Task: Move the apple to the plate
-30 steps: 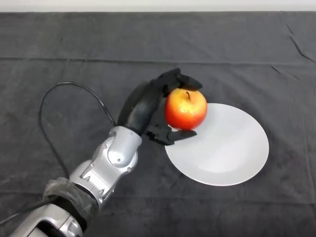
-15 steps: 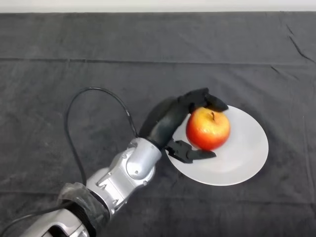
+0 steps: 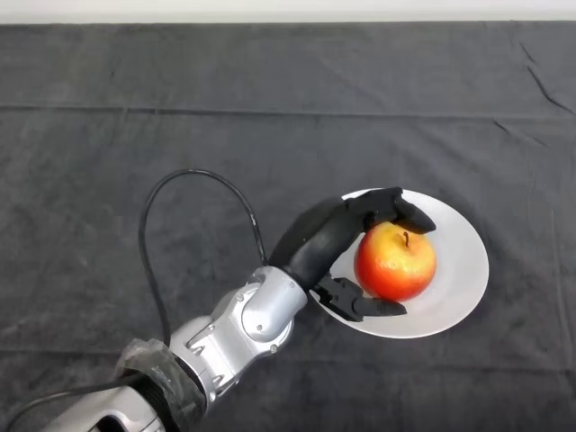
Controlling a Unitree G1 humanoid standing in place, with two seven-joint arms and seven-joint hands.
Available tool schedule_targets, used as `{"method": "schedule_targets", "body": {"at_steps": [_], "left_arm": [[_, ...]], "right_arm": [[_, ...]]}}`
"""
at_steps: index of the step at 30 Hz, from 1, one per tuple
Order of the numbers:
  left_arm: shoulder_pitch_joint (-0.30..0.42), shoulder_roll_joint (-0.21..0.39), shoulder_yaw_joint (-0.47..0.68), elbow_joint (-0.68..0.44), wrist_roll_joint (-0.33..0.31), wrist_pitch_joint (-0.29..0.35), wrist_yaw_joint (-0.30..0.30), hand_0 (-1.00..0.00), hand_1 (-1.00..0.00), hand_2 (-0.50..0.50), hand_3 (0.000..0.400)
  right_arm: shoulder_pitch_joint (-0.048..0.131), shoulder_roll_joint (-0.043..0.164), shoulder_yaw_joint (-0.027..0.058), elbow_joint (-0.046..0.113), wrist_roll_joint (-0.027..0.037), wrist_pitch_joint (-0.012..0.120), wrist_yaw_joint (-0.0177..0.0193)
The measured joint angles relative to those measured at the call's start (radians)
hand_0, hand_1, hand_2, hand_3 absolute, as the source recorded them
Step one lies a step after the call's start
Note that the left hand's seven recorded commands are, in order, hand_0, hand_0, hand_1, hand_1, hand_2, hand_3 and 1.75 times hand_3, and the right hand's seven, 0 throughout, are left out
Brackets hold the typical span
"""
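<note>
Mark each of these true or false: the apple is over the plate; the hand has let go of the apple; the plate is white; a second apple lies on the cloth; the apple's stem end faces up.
1. The apple is over the plate. True.
2. The left hand has let go of the apple. False: its fingers and thumb are curled round it.
3. The plate is white. True.
4. A second apple lies on the dark cloth. False: only one apple shows.
5. The apple's stem end faces up. True.
</note>
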Motion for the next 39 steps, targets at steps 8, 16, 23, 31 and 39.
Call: {"method": "schedule_targets", "body": {"at_steps": [8, 16, 23, 31, 39], "left_arm": [[-0.005, 0.003, -0.017, 0.000, -0.018, 0.028, -0.030, 0.00, 0.00, 0.00, 0.000], [-0.008, 0.036, -0.011, -0.046, -0.035, 0.063, -0.067, 0.00, 0.00, 0.00, 0.000], [-0.007, 0.098, 0.067, -0.111, -0.047, 0.073, -0.098, 0.00, 0.00, 0.00, 0.000], [-0.007, 0.190, 0.226, -0.126, -0.108, 0.058, -0.120, 0.00, 0.00, 0.00, 0.000], [-0.005, 0.301, 0.430, -0.157, -0.190, 0.030, -0.135, 0.00, 0.00, 0.00, 0.000]], "right_arm": [[0.000, 0.000, 0.0000, 0.000, 0.0000, 0.000, 0.0000], [0.000, 0.000, 0.0000, 0.000, 0.0000, 0.000, 0.0000], [0.000, 0.000, 0.0001, 0.000, 0.0000, 0.000, 0.0000], [0.000, 0.000, 0.0001, 0.000, 0.0000, 0.000, 0.0000], [0.000, 0.000, -0.0002, 0.000, 0.0000, 0.000, 0.0000]]}}
